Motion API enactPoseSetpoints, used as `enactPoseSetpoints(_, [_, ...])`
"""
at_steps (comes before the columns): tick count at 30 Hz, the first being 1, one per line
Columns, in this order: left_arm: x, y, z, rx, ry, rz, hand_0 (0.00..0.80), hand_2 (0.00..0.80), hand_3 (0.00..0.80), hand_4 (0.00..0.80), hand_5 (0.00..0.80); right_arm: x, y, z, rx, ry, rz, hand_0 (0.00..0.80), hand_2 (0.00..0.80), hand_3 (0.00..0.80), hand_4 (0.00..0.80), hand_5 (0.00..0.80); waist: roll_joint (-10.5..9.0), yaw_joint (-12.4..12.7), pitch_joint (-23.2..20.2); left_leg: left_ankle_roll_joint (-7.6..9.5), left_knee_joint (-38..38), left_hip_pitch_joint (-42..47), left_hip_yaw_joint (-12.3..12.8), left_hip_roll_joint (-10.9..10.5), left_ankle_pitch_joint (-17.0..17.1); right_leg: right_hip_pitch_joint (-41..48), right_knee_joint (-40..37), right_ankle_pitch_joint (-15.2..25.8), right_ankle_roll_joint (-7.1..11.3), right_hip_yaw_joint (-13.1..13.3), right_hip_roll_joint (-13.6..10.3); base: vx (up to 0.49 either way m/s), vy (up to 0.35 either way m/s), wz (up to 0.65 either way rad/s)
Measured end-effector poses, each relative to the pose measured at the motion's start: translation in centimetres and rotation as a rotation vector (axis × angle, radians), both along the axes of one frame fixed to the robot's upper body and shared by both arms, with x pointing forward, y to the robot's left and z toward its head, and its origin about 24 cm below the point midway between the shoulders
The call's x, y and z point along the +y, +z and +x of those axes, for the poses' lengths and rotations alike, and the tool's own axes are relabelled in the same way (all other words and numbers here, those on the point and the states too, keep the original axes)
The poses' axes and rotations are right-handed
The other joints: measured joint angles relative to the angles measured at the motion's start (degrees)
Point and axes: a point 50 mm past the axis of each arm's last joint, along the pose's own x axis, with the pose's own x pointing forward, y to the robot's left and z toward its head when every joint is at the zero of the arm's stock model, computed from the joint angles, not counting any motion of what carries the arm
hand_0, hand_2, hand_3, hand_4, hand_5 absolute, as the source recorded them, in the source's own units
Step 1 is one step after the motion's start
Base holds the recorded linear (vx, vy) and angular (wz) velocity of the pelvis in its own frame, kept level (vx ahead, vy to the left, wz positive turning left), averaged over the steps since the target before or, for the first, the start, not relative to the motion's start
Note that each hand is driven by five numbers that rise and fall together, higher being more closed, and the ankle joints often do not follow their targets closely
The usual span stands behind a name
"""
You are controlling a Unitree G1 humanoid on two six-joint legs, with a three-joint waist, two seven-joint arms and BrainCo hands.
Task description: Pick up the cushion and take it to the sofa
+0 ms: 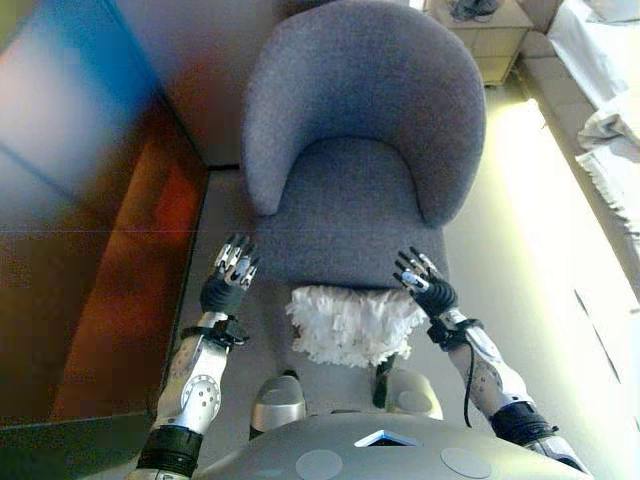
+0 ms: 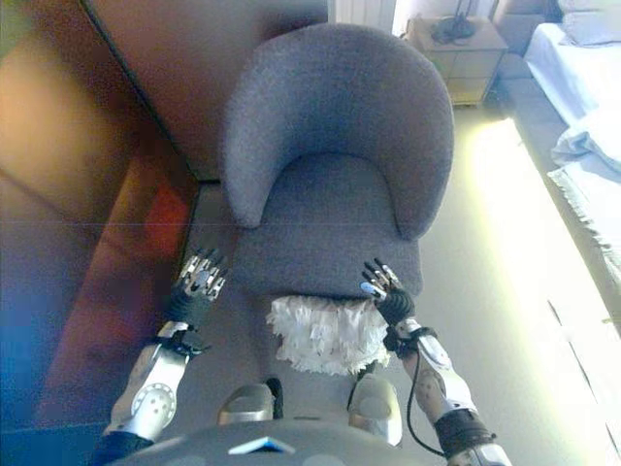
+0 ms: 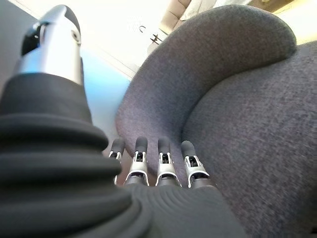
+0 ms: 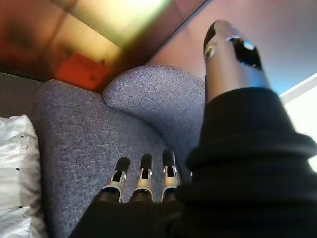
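Observation:
A white shaggy cushion [image 1: 350, 325] lies at the front edge of the seat of a grey upholstered armchair [image 1: 360, 120], close in front of me. My left hand [image 1: 232, 275] is open, fingers straight, just left of the seat's front corner and apart from the cushion. My right hand [image 1: 425, 283] is open at the seat's front right corner, right beside the cushion's upper right edge. The left wrist view shows straight fingers [image 3: 158, 166] before the armchair's curved back [image 3: 237, 74]. The right wrist view shows the cushion [image 4: 15, 168] off to the side of the fingers [image 4: 143, 181].
A dark glossy wooden panel [image 1: 90, 220] with reddish reflections runs along the left, close to the armchair. A small bedside table [image 1: 490, 35] stands behind the chair at the right. A bed with white linen [image 1: 610, 110] lies along the right. Pale floor [image 1: 540, 250] is right of the chair.

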Motion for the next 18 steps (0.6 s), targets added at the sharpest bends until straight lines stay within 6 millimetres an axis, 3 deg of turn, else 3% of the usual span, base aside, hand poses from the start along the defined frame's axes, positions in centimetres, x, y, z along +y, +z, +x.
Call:
enactPoseSetpoints(3, [0.2,0.1,0.1,-0.002,-0.001,0.009,0.0,0.0,0.0,0.0,0.0,0.7,-0.2,-0.3,0.009,-0.007,0.029,0.0,0.0,0.0,0.0,0.0,0.28,0.0,-0.5,0.04,-1.5,1.8,0.4,-0.1,0.2,1.8,-2.0,0.4,0.63,0.0,0.3,0.053,0.033,-0.02])
enactPoseSetpoints(8, [0.0,0.1,0.1,-0.006,-0.003,-0.001,0.0,0.0,0.0,0.0,0.0,0.7,-0.2,-0.3,0.007,-0.007,0.031,0.0,0.0,0.0,0.0,0.0,2.37,0.1,-0.7,-0.35,-2.4,2.2,0.3,-0.2,0.6,3.5,-5.7,2.5,1.41,-0.8,0.8,0.011,0.011,0.03])
enactPoseSetpoints(18, [-1.6,-0.2,0.1,-0.008,-0.065,-0.048,0.0,0.0,0.0,0.0,0.0,0.7,-0.1,-0.2,-0.002,-0.01,0.03,0.0,0.0,0.0,0.0,0.0,2.35,0.2,-0.9,-0.48,-6.4,4.7,0.8,-0.2,1.7,7.3,-12.6,4.9,1.92,-1.4,1.9,-0.013,0.01,-0.01])
